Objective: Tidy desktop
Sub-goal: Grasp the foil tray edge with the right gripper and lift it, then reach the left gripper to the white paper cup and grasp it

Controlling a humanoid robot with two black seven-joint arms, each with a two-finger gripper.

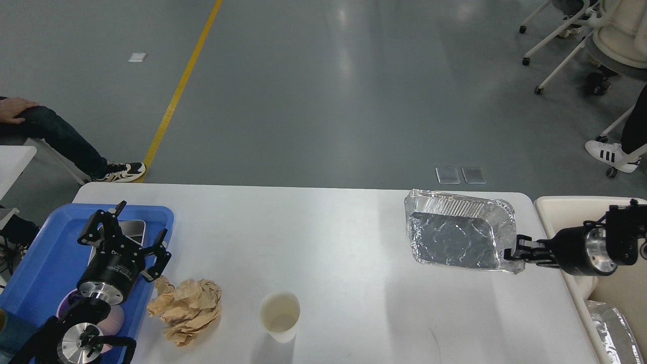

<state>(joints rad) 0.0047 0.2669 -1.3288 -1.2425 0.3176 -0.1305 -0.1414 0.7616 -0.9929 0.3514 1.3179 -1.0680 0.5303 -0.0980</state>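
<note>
The left arm comes in from seven o'clock; its tool [130,233] points toward one o'clock, fingers spread wide with nothing between them. The right arm enters from three o'clock, its tool [514,251] aimed at nine o'clock, fingers pinched together.

Behind the table you've got a grey glossy floor [313,101] w/ soft light reflections. A yellow line [177,96] runs diagonally at left. Two small clear floor plates [460,175] sit near the table's far edge. White rolling chairs [581,40] top right; seated person's leg [65,146] at left.
</note>
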